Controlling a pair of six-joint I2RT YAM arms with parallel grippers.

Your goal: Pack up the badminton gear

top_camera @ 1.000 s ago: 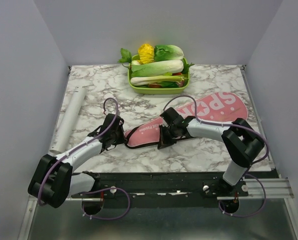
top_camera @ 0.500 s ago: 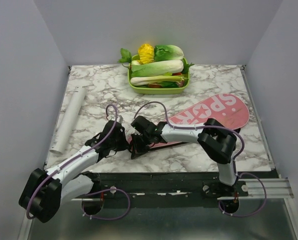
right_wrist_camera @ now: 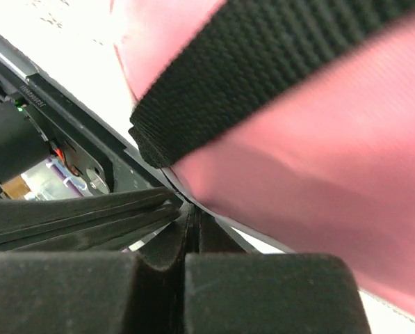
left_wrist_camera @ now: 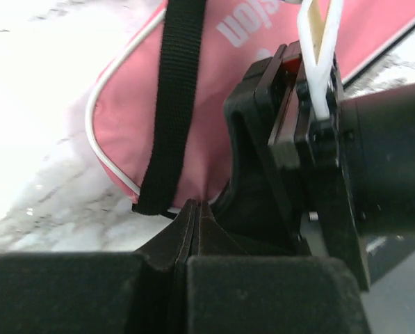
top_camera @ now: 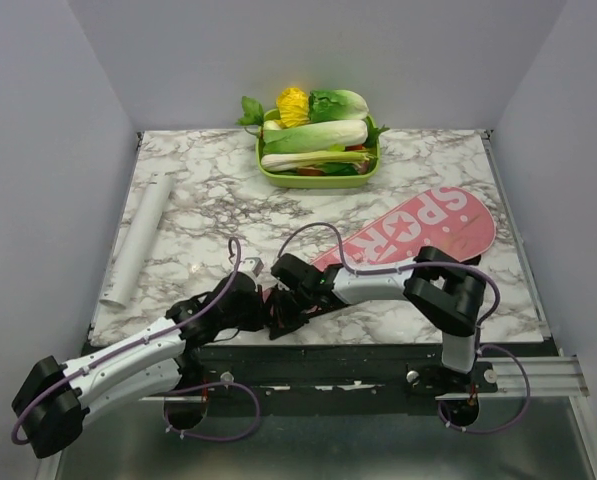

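Dragged nearer, the pink cover bag [top_camera: 418, 228] sat clenched by left gripper [left_wrist_camera: 193, 214] and right gripper [right_wrist_camera: 186, 214]. I judged even pulling safest.

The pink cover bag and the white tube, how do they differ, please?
The pink cover bag is flat and wide; the white tube is slim and round. The bag lies right of centre, the tube by the left edge. The left gripper and right gripper pinch the bag's narrow end; the tube is untouched. Both lie slantwise on the table.

Pink cover bag [top_camera: 423, 222] on table [top_camera: 208, 170], left claw [top_camera: 265, 303], right claw [top_camera: 281, 320] at its narrow end
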